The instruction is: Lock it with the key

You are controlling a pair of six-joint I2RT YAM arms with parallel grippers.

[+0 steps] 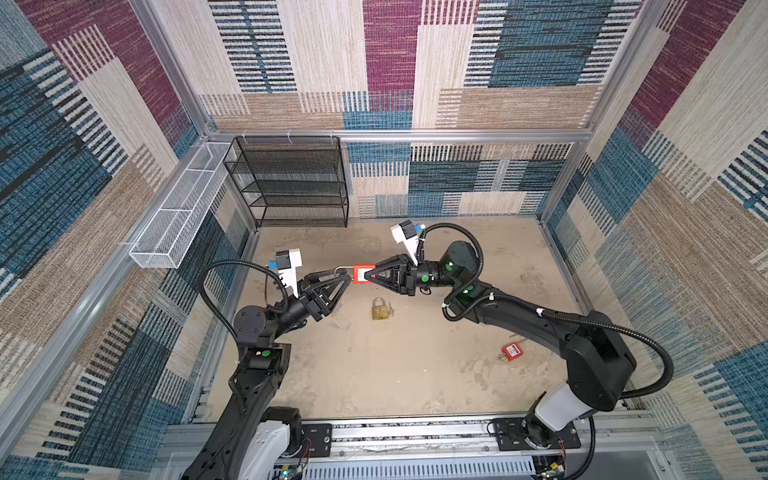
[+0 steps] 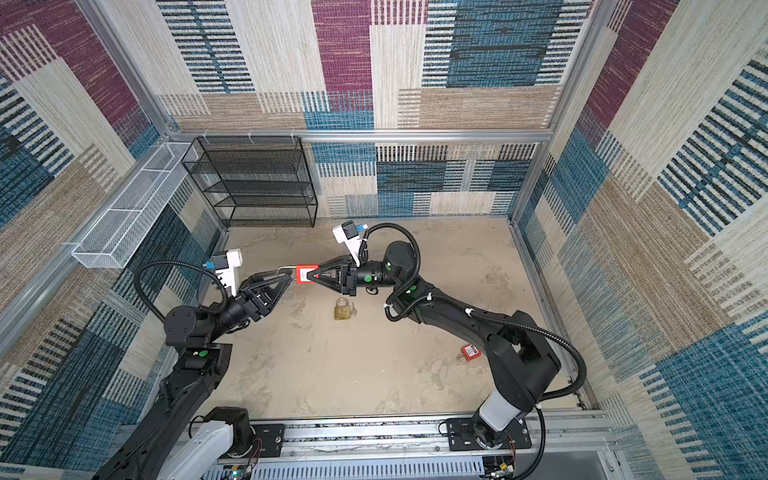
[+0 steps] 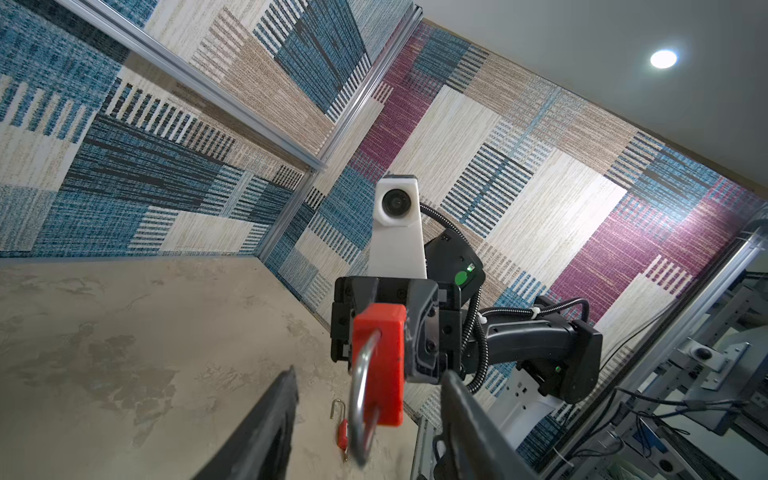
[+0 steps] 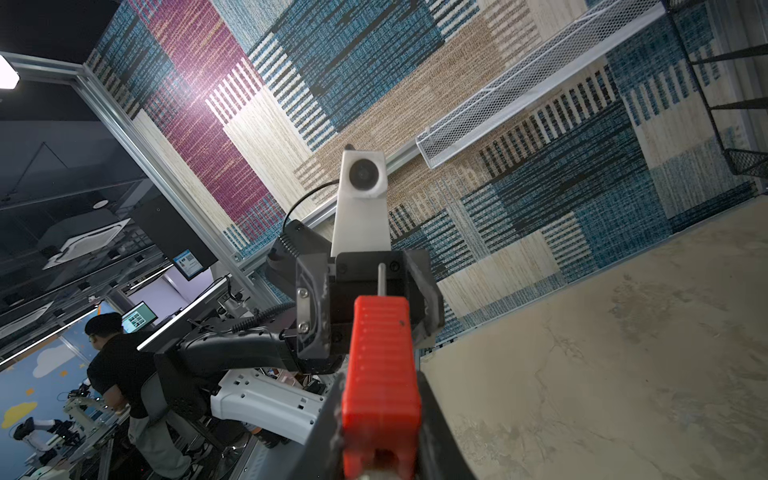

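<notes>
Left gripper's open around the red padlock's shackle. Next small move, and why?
Probably bring the left gripper and red padlock closer together, then close the left gripper on the padlock. Its jaws stand open on either side without gripping it. Both shackle legs look seated in the red padlock, and the right gripper clamps the body, so the left one can take hold of the padlock next.

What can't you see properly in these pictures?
- Keyhole of the red padlock: hidden by the right gripper in both top views, blurred at the edge in the right wrist view.
- The shiny bit beside the brass padlock: too small in both top views to call a key.
- Label on the small red padlock: too small in both top views.
</notes>
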